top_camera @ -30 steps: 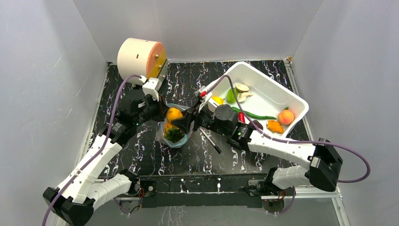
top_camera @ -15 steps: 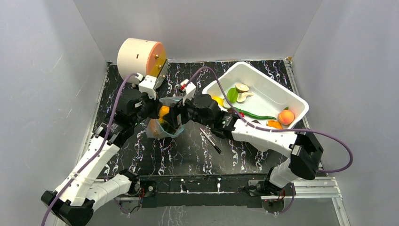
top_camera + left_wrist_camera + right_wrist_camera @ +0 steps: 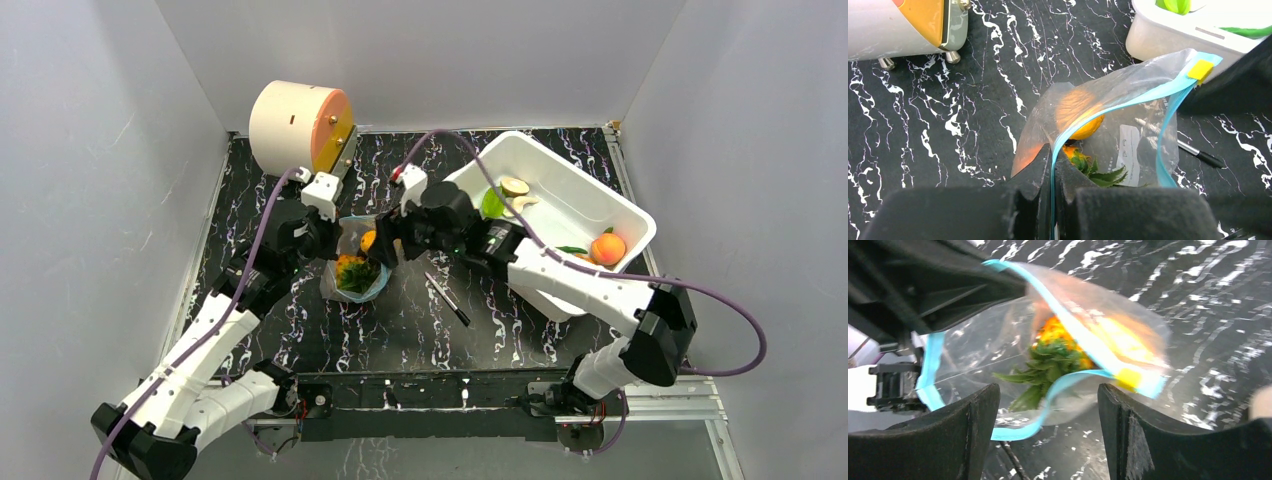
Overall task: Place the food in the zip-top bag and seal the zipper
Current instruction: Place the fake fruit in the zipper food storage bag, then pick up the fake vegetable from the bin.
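The clear zip-top bag (image 3: 352,268) hangs open above the table's middle. Its blue-teal zipper (image 3: 1128,100) has a yellow slider (image 3: 1200,68) at one end. Inside lie the orange pineapple (image 3: 1080,112) and its green crown (image 3: 1098,172); they also show in the right wrist view (image 3: 1058,352). My left gripper (image 3: 1052,167) is shut on the zipper edge at the bag's left end. My right gripper (image 3: 1048,410) is open and empty, just before the bag's mouth, the zipper (image 3: 1068,382) between its fingers but untouched. More food, including a peach (image 3: 606,246), stays in the tub.
The white tub (image 3: 590,200) stands at the back right, behind the right arm. A black pen (image 3: 447,299) lies on the black marbled table right of the bag. A cream and orange round device (image 3: 298,124) stands at the back left.
The right gripper has stayed at the bag's mouth and opened wider. The bag with the pineapple shifted slightly left and hangs lower. The left gripper kept its hold.
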{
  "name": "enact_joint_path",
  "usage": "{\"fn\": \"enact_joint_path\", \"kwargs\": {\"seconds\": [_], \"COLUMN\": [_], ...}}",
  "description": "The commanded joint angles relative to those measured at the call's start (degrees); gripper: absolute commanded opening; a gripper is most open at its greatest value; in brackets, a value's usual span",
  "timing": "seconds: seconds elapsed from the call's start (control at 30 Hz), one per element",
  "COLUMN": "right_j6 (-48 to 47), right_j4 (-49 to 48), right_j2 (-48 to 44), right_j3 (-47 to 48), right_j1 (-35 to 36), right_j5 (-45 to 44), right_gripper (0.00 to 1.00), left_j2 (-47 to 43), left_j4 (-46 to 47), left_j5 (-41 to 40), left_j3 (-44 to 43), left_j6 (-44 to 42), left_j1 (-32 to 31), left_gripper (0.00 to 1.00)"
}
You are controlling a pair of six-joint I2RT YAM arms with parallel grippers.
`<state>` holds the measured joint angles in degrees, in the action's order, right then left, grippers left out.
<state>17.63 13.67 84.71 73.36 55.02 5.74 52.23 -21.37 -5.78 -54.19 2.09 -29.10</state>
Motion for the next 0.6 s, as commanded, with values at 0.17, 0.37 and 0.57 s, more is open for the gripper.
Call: {"fn": "enact_joint_path", "kwargs": {"seconds": [0.17, 0.37, 0.57], "right_j6": [-10.4, -15.8, -19.1], "right_j4": [14.6, 17.5, 17.8], "right_j2": [-5.9, -5.7, -1.6], "right_j3": [8.2, 8.8, 9.0], "right_j1": [-11.7, -19.0, -26.3], "right_j5": [-9.5, -15.9, -21.0], "right_gripper": [0.64, 0.58, 0.50], "left_j2": [-3.3, -4.1, -5.4], "left_j4": [5.2, 7.3, 9.5], "left_j5": [1.2, 2.7, 6.2], "left_j3": [2.9, 5.5, 8.2], "left_j6": [0.3, -0.3, 0.4], "left_j1": [-0.1, -0.2, -0.1], "left_gripper": [0.00, 0.00, 0.00]}}
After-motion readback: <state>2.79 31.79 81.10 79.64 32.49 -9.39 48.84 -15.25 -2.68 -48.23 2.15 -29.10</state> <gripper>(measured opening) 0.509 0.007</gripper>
